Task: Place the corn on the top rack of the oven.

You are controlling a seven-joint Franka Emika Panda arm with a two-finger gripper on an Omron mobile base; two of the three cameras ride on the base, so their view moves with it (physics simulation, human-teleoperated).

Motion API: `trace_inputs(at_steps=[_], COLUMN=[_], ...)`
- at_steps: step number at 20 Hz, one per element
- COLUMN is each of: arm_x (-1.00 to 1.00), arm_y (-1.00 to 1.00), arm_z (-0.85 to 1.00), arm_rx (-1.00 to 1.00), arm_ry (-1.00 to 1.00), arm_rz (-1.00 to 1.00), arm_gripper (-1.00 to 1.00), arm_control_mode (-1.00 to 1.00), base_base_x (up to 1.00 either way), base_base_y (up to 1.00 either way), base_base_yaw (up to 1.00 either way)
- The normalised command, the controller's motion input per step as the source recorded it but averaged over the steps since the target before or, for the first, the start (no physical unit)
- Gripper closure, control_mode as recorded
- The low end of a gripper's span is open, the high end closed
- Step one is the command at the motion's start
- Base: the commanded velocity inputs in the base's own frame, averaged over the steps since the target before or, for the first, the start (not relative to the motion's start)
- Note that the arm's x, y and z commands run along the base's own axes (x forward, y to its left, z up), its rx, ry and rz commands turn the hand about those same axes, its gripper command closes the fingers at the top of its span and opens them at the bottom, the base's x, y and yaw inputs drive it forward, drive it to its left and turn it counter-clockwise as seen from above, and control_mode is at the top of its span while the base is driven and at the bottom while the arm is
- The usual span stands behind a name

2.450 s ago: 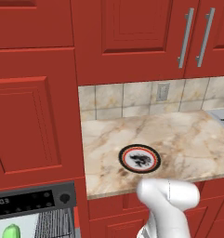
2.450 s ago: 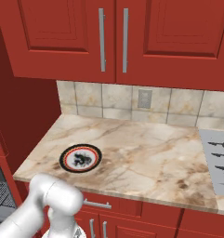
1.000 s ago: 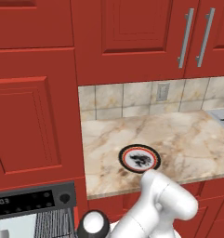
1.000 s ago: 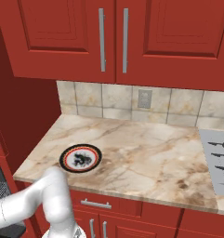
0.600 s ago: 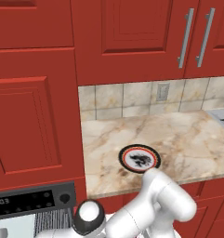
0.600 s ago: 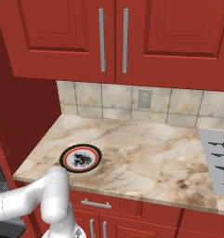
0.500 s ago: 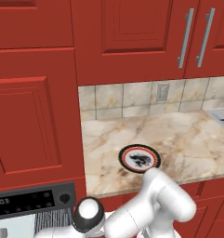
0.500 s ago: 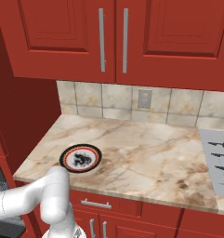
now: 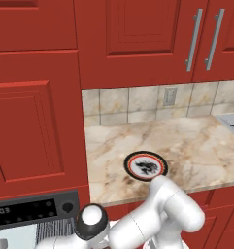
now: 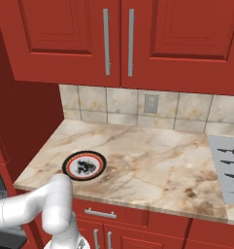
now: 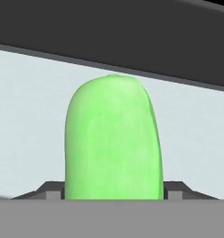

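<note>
The fingers [image 11: 55, 191] are seen pinching the corn [image 11: 112, 139] at its near end, one dark tip on each flank. The corn is held out lengthwise toward a pale wall under a dark band, likely the oven [image 9: 28, 210] mouth. It is judged light and stiff, its smooth rounded skin slippery, so a mid-body hold across its width is advised.
</note>
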Motion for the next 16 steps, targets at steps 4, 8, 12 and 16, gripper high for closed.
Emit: trace_inputs(at_steps=[4, 8, 12, 16], arm_x=[0.0, 0.0, 0.0, -0.29], arm_y=[0.0, 0.0, 0.0, 0.01], arm_z=[0.0, 0.09, 0.05, 0.13], arm_rx=[0.0, 0.0, 0.0, 0.0], arm_ry=[0.0, 0.0, 0.0, 0.0], arm_rz=[0.0, 0.0, 0.0, -0.05], arm_gripper=[-1.0, -1.0, -1.0, -1.0], arm_control_mode=[-1.0, -1.0, -1.0, -1.0], base_base_x=[0.0, 0.0, 0.0, 0.0], base_base_y=[0.0, 0.0, 0.0, 0.0], base_base_yaw=[0.0, 0.0, 0.0, 0.0])
